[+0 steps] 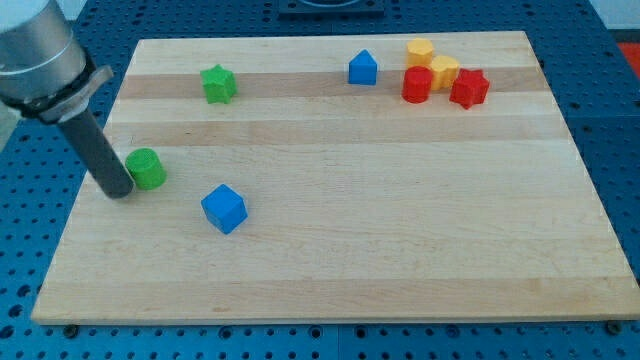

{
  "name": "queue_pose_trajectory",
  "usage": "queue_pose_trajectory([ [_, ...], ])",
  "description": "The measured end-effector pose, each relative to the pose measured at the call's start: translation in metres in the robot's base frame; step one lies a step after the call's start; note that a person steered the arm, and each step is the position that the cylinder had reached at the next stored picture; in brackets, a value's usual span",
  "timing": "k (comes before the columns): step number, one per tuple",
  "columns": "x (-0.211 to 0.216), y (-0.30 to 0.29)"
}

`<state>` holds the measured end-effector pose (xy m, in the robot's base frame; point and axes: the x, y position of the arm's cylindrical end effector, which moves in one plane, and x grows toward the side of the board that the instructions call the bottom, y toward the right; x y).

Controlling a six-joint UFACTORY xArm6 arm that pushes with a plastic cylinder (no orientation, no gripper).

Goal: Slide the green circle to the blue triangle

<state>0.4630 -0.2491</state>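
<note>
Bright, even overhead light; soft short shadows under blocks. Worktop (330, 250) sharp, no glare. Slight blur on arm at view's top left.

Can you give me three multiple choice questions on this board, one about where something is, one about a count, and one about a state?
1. Where is my tip relative to the green circle?
A. at its left side in the view
B. at its right side in the view
C. far off by the red blocks

2. How many blue blocks lie on the board?
A. one
B. two
C. three

3. What is the state of the blue triangle?
A. pressed against the green circle
B. stacked on the blue cube
C. standing alone, apart from the green circle

Answers:
1 A: the rod's end sits right at the circle's left edge.
2 B: the blue triangle and the blue cube are the only blue ones.
3 C: bare wood surrounds it.
</note>
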Motion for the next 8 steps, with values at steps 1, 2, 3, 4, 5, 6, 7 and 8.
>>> queue_pose_trajectory([
  [1,-0.011,0.067],
  [2,-0.035,0.113],
  [3,-0.044,0.173],
  [4,-0.044,0.249],
  [5,-0.043,0.275],
  [6,-0.043,0.265],
  [7,-0.031,0.243],
  [8,-0.018,0.234],
])
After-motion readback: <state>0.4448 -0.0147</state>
